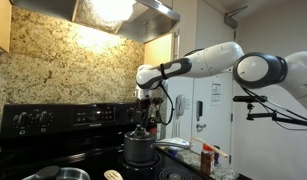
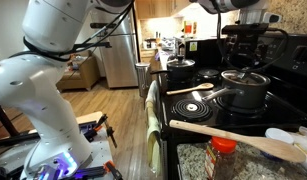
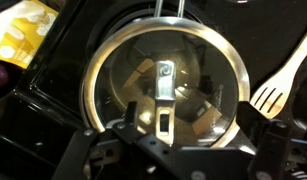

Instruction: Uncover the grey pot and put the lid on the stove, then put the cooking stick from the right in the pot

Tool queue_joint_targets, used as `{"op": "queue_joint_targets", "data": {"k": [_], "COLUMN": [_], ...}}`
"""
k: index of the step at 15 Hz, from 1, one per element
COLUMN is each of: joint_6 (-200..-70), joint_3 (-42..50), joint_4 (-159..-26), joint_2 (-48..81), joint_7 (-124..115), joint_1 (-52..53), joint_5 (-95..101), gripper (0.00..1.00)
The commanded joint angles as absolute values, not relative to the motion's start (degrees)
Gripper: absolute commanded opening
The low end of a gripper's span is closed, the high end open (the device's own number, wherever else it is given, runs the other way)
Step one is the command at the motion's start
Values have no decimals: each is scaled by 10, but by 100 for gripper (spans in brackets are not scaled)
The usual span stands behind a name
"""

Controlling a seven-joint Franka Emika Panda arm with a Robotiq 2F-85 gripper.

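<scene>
My arm [image 1: 208, 62] is all glossy white shell: fat rounded segments with black rings where the joints meet. In an exterior view a few thin black cables [image 2: 88, 42] loop across the white casing. The gripper [image 1: 141, 122] on the end is solid black, and in the wrist view I see it as chunky matte black brackets, one on each side.

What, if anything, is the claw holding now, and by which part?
Nothing is held. The claw stands open over the lid, which sits on the grey pot; its jaws are not closed on the knob.
</scene>
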State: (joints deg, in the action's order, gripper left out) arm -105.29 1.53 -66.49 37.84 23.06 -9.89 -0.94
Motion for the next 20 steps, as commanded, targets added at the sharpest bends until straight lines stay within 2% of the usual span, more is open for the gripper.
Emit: {"op": "queue_joint_targets", "data": {"k": [1,2,3,5,13,15,17,20], "joint_6": [-1032,-1032,-1032,-1030,-1026,-1025,-1021,-1022], "joint_3": [1,0,-1,-4,-9,-7,-6,-1], "joint_4": [-617,-611,-607,-598,-583,-585,-592,-614], "joint_2": [407,411,414,419,427,422,414,399], "joint_7": [251,250,249,250,249,243,238,232], "joint_1": [-118,-119,-121,-125,-133,-134,-138,-137], "joint_5": [-24,-23,-24,-25,-39,-38,-42,-41], "gripper": [100,100,75,67,13,8,12,12]}}
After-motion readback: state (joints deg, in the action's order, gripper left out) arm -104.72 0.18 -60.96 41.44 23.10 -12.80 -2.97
